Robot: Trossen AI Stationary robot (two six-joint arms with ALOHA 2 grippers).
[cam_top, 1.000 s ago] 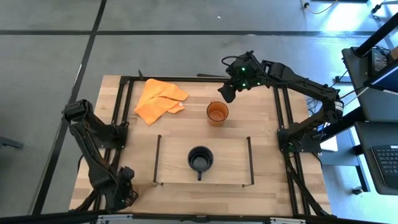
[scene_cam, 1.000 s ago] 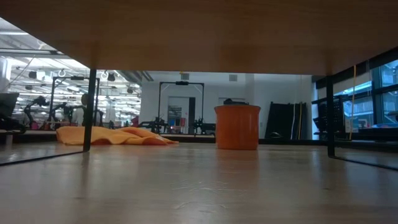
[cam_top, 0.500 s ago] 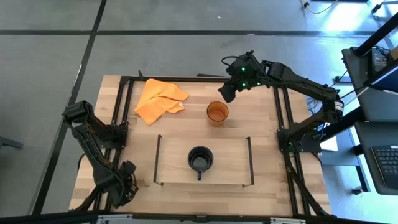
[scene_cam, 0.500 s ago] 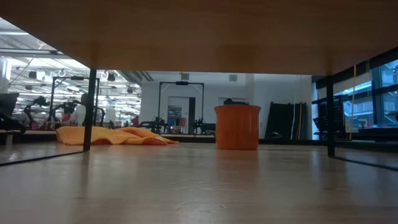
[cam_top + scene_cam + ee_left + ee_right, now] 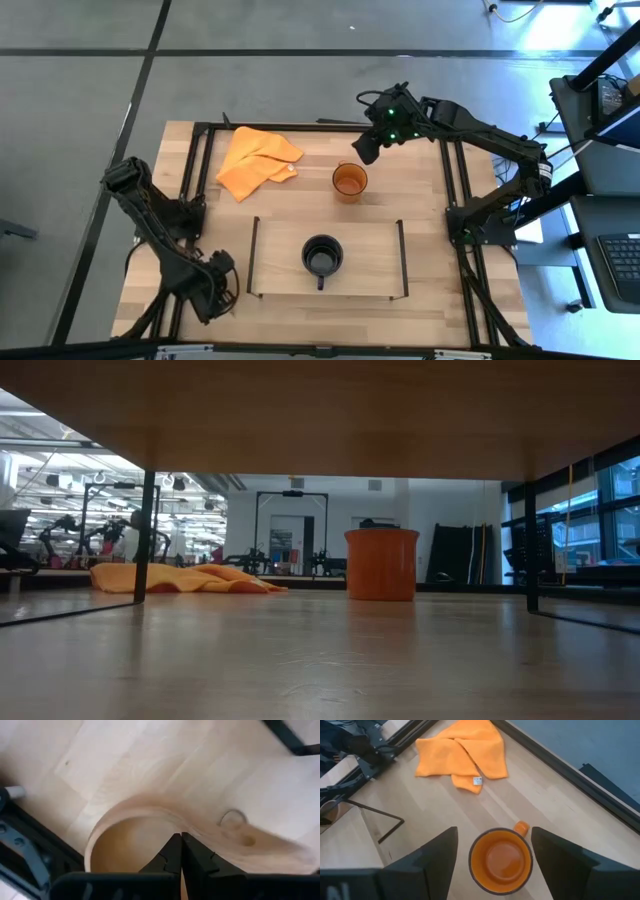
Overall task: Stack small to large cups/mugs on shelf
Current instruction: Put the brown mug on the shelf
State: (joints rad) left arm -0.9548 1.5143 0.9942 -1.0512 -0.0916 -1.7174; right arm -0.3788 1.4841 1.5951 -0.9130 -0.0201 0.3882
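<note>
Cups sit apart: the black mug stands mid-shelf, the orange mug on the tabletop just behind the shelf, near an orange cloth. The wooden cup is at the front left corner, its rim pinched by the closed left end effector. The right end effector hovers over the orange mug, fingers spread wide, gripping nothing.
</note>
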